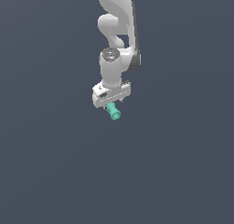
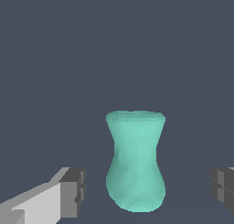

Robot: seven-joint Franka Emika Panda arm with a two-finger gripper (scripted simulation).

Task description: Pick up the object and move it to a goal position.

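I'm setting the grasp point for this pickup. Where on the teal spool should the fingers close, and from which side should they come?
Grip the teal spool at its narrow waist, one finger on each flank. The flared ends above and below the waist would likely stop it slipping out. The open gripper already straddles it with a gap on each side, so closing straight in looks best.

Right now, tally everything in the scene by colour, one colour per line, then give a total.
Teal: 1, the small teal-green spool-like cylinder
White: 1, the white robot arm with its dark-padded gripper
Total: 2
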